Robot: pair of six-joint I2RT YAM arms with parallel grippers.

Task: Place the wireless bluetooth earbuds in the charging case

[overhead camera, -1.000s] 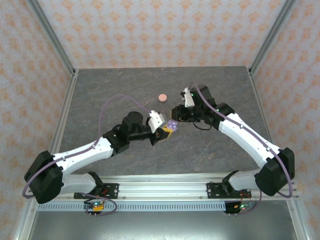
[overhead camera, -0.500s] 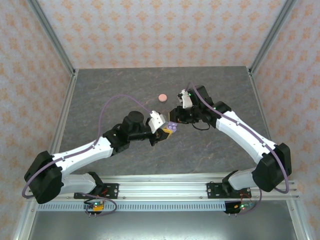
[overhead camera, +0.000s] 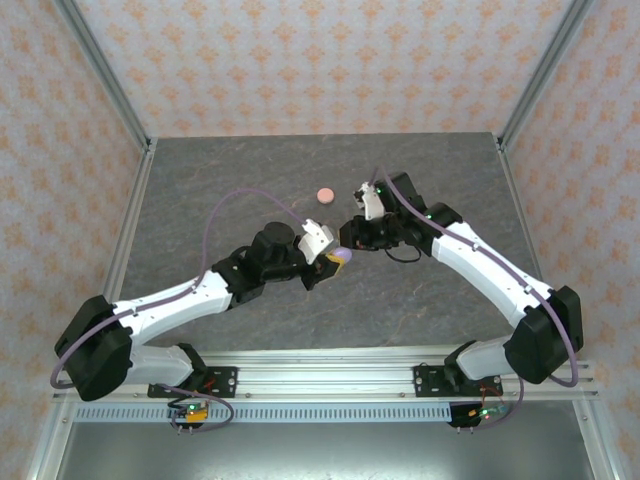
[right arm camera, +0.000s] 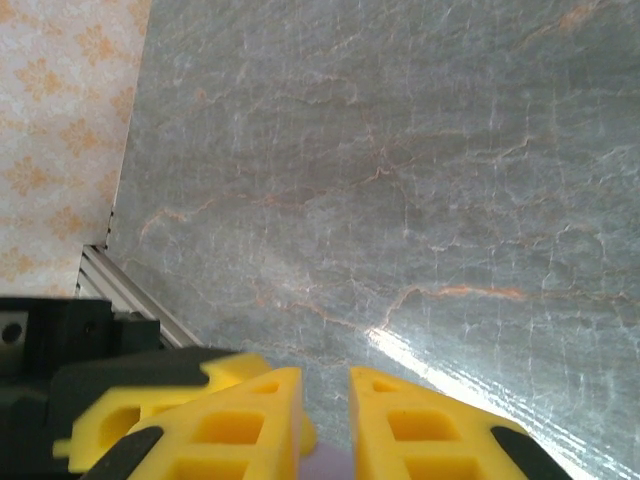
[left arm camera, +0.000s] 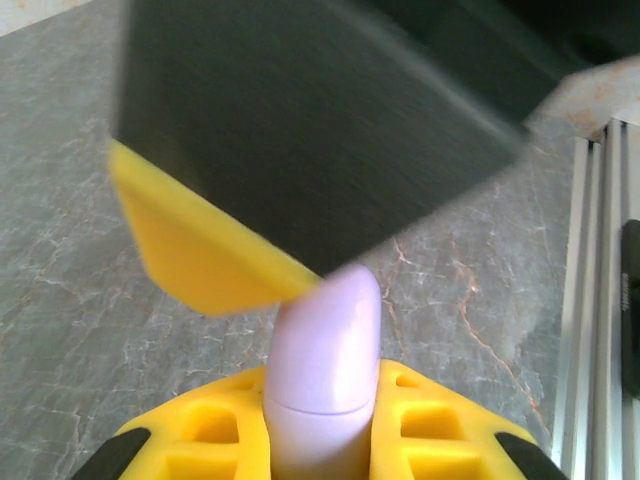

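While the left gripper [overhead camera: 334,262] is clamping the lilac charging case between its yellow fingers, the case's rounded end is sticking out past their tips. Just beyond it the right gripper [right arm camera: 325,390] is hovering, with one yellow finger touching that end. Its fingers are standing nearly together, and I cannot tell whether they are pinching anything.

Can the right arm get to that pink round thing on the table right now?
Probably yes. The pink round thing lies in the open just beyond the right gripper, nothing between. But that gripper is at the lilac piece the left gripper holds and must leave it first.
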